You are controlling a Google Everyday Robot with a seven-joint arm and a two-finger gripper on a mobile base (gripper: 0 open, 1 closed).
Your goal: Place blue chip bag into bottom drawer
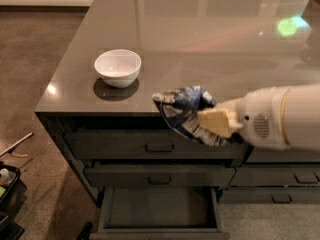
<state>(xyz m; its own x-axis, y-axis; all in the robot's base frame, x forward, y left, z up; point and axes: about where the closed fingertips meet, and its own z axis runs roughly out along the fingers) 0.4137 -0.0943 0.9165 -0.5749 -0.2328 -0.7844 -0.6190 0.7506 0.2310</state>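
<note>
The blue chip bag (186, 113), dark blue with white patches and crumpled, hangs in the air in front of the counter's front edge, over the drawer fronts. My gripper (212, 124) is shut on the bag, its tan fingers (216, 122) pinching the bag's right side, with the white arm (280, 118) reaching in from the right. The bottom drawer (159, 209) of the wide dark grey column stands pulled open below, its flat dark interior bare. The bag is above and slightly right of the drawer's middle.
A white bowl (118, 67) sits on the grey countertop (200, 39) at the front left. Two shut handled drawers (159, 147) are above the open one. A narrower drawer column (282, 184) is at the right. Clutter lies on the floor at the left (7, 184).
</note>
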